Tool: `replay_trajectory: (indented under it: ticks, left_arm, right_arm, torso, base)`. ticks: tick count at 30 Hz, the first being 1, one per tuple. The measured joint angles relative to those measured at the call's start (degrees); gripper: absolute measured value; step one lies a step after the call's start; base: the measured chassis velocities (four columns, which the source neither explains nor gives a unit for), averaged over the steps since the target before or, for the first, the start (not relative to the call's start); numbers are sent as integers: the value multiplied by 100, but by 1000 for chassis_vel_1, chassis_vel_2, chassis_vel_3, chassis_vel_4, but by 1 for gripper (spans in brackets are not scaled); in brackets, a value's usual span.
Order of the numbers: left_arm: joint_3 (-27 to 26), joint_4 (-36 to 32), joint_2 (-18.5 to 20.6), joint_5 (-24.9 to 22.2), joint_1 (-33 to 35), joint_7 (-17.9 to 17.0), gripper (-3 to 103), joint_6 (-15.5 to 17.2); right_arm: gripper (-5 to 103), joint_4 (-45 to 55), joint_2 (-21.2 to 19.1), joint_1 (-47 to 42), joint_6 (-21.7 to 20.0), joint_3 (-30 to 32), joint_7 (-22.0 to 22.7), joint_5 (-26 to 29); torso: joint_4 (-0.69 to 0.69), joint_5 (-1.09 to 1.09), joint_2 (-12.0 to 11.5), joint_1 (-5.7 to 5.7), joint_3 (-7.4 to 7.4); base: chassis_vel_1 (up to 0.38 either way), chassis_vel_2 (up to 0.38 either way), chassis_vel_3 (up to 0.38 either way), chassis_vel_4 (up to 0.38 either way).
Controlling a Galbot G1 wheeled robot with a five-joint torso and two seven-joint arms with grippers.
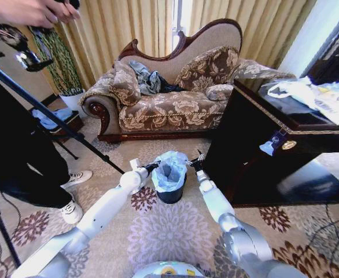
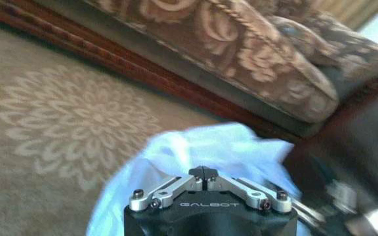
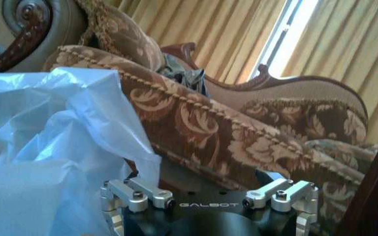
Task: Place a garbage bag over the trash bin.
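I have the left gripper (image 1: pixel 154 167) pinched closed on the garbage bag (image 1: pixel 170 169) at one side of the trash bin (image 1: pixel 170 193), on the carpet (image 1: pixel 169 231) before the sofa (image 1: pixel 169 92). The right gripper (image 1: pixel 194 164), spread open, sits opposite, so the bag mouth stays wide.

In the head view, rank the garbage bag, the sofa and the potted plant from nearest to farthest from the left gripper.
1. garbage bag: right beside the left gripper, draped in the trash bin.
2. sofa: beyond the bin, across the carpet.
3. potted plant: back left corner by the curtains.
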Motion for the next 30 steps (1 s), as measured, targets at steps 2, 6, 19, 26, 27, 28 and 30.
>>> replay_trajectory:
  ticks: [2, 6, 19, 26, 27, 28, 30]
  left_arm:
    - [-100, 572, -225, 164, -124, 116, 0, -145]
    - [-310, 977, -307, 337, -164, 289, 0, -303]
    - [-453, 1030, -272, 398, -45, 505, 0, -372]
    - [-377, -616, 116, -91, 339, 17, 0, 158]
    - [-366, -735, 142, -138, 357, -13, 0, 203]
    - [-328, -868, 167, -195, 364, -40, 0, 279]
    - [-289, -839, 149, -205, 336, -40, 0, 309]
  right_arm:
    - [100, -29, 41, -23, 0, 6, -2, 0]
    - [100, -44, 72, -66, -5, 12, -1, -7]
    - [100, -488, 84, 248, 195, 99, 291, -29]
    - [100, -186, 6, 63, 71, 93, 239, -30]
    - [100, -182, 0, 60, 64, 95, 237, -27]
    - [100, -181, -6, 58, 52, 100, 226, -17]
    - [100, -179, -9, 57, 49, 101, 201, -1]
  torso:
    - [0, -2, 0, 0, 1]
    - [3, -1, 0, 0, 1]
    - [2, 0, 0, -1, 1]
    - [2, 0, 0, -1, 0]
    - [2, 0, 0, -1, 0]
    - [2, 2, 0, -1, 0]
    - [3, 2, 0, -1, 0]
  base:
    - [0, 0, 0, 0]
    - [0, 0, 0, 0]
    - [0, 0, 0, 0]
    - [0, 0, 0, 0]
    - [0, 0, 0, 0]
    - [0, 0, 0, 0]
    - [0, 0, 0, 0]
